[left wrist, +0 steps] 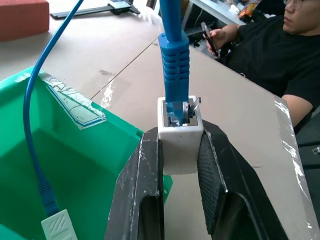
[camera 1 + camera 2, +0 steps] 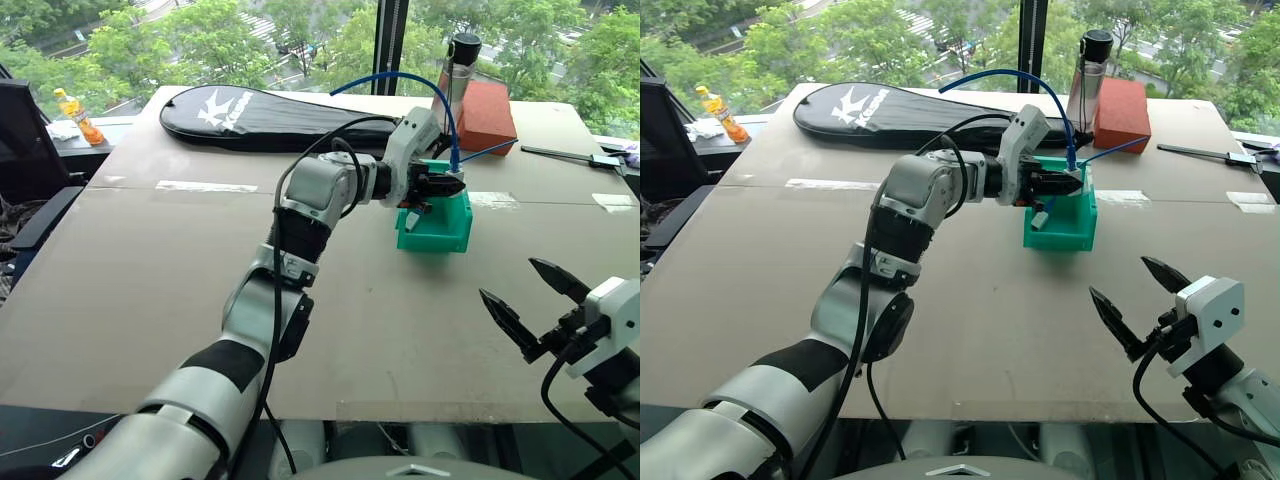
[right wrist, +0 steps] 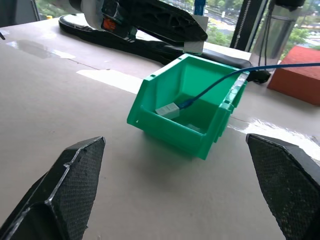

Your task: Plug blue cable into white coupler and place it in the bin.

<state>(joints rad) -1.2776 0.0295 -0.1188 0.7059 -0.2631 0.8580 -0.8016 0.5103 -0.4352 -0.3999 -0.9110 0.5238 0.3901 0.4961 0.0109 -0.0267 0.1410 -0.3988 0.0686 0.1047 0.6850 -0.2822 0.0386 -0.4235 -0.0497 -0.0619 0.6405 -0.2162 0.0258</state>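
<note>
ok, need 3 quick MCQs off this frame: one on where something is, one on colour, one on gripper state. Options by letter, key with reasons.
1. Where is the white coupler?
A. flat on the table
B. between the left gripper's fingers, over the bin
C. on the red-brown block

2. What colour is the cable plugged into that coupler?
A. blue
B. black
C. yellow

3. How is the right gripper?
A. shut on the cable
B. shut on nothing
C. open, holding nothing

Key:
1 B, the left wrist view shows the coupler pinched between the fingers, with the bin beneath.
2 A, the blue plug boot sits in the coupler's socket.
3 C, its two fingers stand wide apart above the bare table.
</note>
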